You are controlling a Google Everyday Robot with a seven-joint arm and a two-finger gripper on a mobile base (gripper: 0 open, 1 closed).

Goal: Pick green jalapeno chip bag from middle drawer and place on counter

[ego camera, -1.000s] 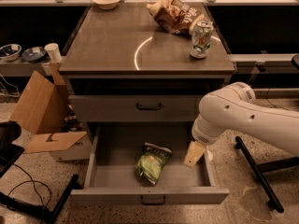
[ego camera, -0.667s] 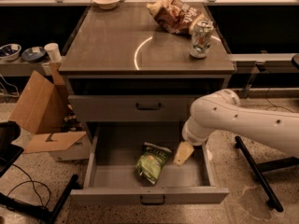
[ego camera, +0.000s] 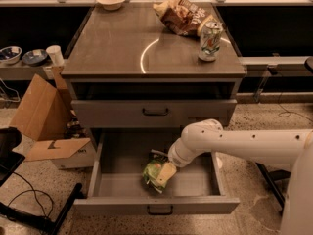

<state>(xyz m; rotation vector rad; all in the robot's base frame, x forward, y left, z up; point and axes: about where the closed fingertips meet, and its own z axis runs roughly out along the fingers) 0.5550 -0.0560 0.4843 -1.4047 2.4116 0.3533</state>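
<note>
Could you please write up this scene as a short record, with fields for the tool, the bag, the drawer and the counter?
tool: low inside the open drawer, over the right side of the green chip bag; contact unclear
green chip bag: lying in the drawer tray, toward the front
open drawer: pulled out; the closed drawer above it is shut
counter: holds a brown chip bag, a soda can and a bowl
task state: bag not yet on the counter
</note>
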